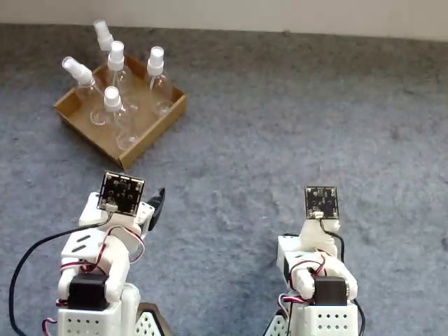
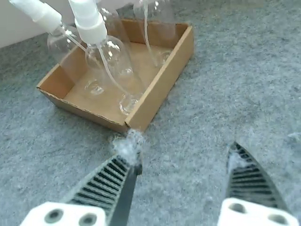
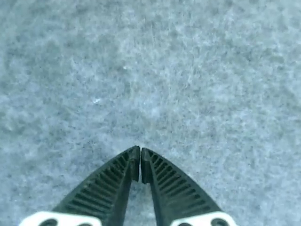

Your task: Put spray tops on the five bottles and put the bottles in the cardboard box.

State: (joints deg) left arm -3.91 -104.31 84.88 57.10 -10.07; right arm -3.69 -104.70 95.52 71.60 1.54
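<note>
The cardboard box (image 1: 155, 133) sits at the far left of the grey carpet. Several clear bottles (image 1: 112, 98) with white spray tops stand or lean inside it. In the left wrist view the box (image 2: 160, 87) lies just ahead, with the bottles (image 2: 106, 52) inside. My left gripper (image 2: 184, 157) is open and empty above the carpet, a short way from the box's near corner. One of its black fingers (image 1: 157, 204) shows beside the wrist camera in the high view. My right gripper (image 3: 140, 153) is shut on nothing, low over bare carpet.
Grey carpet (image 1: 294, 119) covers the whole table, with open room to the right of the box and ahead of both arms. The right arm (image 1: 318, 259) sits near the front edge, far from the box.
</note>
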